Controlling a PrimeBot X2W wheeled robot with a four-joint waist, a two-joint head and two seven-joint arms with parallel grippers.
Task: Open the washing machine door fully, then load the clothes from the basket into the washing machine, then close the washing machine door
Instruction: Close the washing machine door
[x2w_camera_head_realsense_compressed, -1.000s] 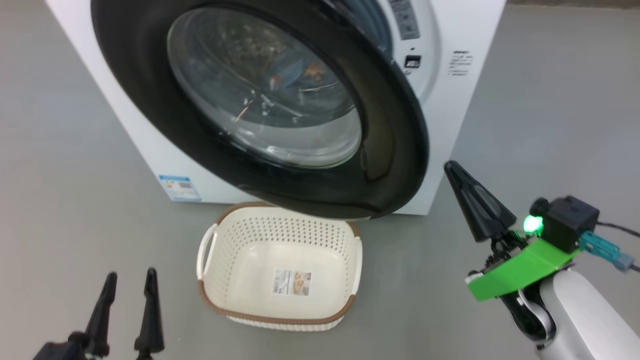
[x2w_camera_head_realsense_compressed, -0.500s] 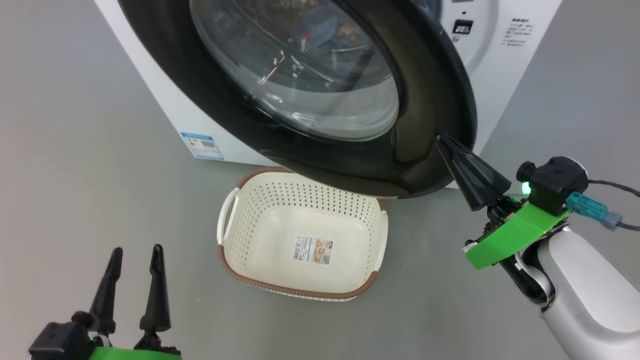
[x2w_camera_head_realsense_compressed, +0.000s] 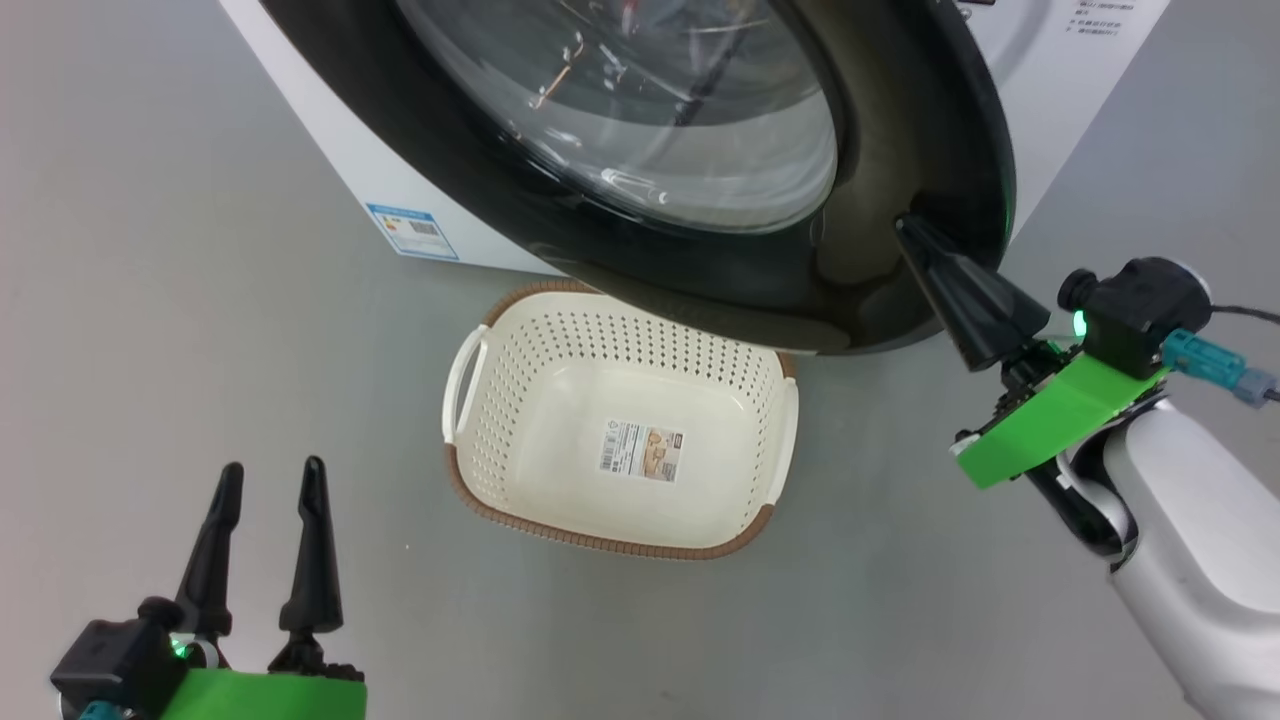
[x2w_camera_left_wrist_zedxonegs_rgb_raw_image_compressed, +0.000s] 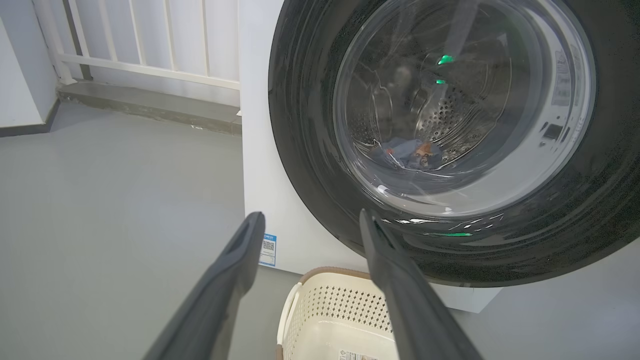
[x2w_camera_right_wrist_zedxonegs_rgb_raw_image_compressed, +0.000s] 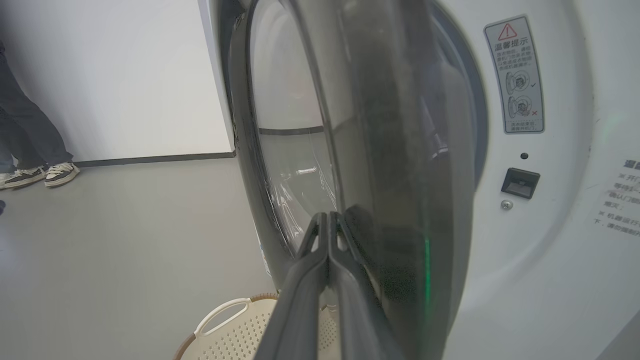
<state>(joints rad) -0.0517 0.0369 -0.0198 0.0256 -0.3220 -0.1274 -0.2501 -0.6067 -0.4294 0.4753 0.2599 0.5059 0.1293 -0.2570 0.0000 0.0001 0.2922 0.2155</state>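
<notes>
The closed right hand (x2w_camera_head_realsense_compressed: 905, 228) pushes against the glossy rim of the door (x2w_camera_head_realsense_compressed: 940, 150); the left hand (x2w_camera_head_realsense_compressed: 271, 468) hangs open. The clothes (x2w_camera_left_wrist_zedxonegs_rgb_raw_image_compressed: 411, 152) lie in the drum (x2w_camera_left_wrist_zedxonegs_rgb_raw_image_compressed: 450, 110), with the basket (x2w_camera_head_realsense_compressed: 560, 340) empty below. The hand could skid off the rim, leaving the door unlatched.

1 washer (x2w_camera_head_realsense_compressed: 375, 170) w/ 1 door (x2w_camera_head_realsense_compressed: 900, 120), 1 basket (x2w_camera_head_realsense_compressed: 600, 541), 1 clothes bundle (x2w_camera_left_wrist_zedxonegs_rgb_raw_image_compressed: 410, 152), 2 grippers (x2w_camera_head_realsense_compressed: 268, 472) (x2w_camera_head_realsense_compressed: 905, 226)

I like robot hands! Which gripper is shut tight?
The right gripper: its fingers are pressed together, tip at the door's black rim. The left gripper has its fingers spread apart, away from the door.
</notes>
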